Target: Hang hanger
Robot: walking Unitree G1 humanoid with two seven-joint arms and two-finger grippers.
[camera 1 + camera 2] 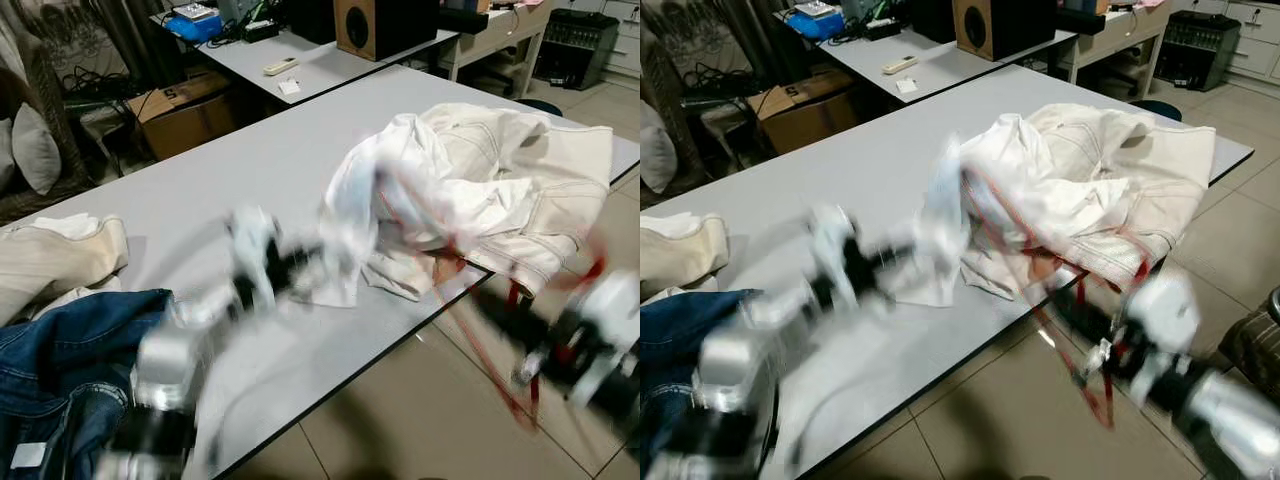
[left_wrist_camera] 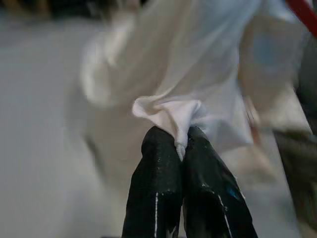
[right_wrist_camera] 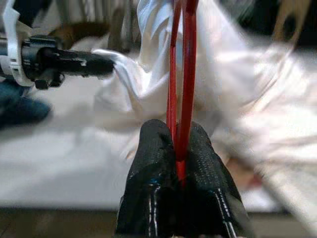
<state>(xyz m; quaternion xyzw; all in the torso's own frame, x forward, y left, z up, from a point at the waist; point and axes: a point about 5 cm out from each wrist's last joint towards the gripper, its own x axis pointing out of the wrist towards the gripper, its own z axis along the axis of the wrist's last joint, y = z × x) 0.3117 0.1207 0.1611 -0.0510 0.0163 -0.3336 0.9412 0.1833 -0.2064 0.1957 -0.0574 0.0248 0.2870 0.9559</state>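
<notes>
Right wrist view: the red hanger (image 3: 181, 74) is clamped between the closed fingers of the right gripper (image 3: 179, 148), its thin wires running up from the fingertips and into the white shirt (image 3: 218, 74). In the left wrist view, a bunched fold of the shirt is pinched between the fully closed fingers of the left gripper (image 2: 181, 144), so that the cloth is held taut while the hanger is worked inside it. In the head views, both arms are blurred by motion; the left gripper (image 1: 300, 262) is seen over the grey desk (image 1: 220, 180) at the shirt's near edge, and the right gripper (image 1: 535, 365) is seen off the desk's front edge, above the tiled floor (image 1: 420, 420), with the hanger's red line reaching from it up into the garment. This two-point hold is judged to serve for threading the hanger through the shirt or lifting the shirt on it; no rail or hook for hanging can be made out. A cream jacket (image 1: 540, 170) is heaped just behind the shirt, touching it. At the desk's left end lie blue jeans (image 1: 60, 360) and another cream garment (image 1: 50, 260). As for containers, a cardboard box (image 1: 185, 110) stands on the floor behind the desk; its contents cannot be told.
</notes>
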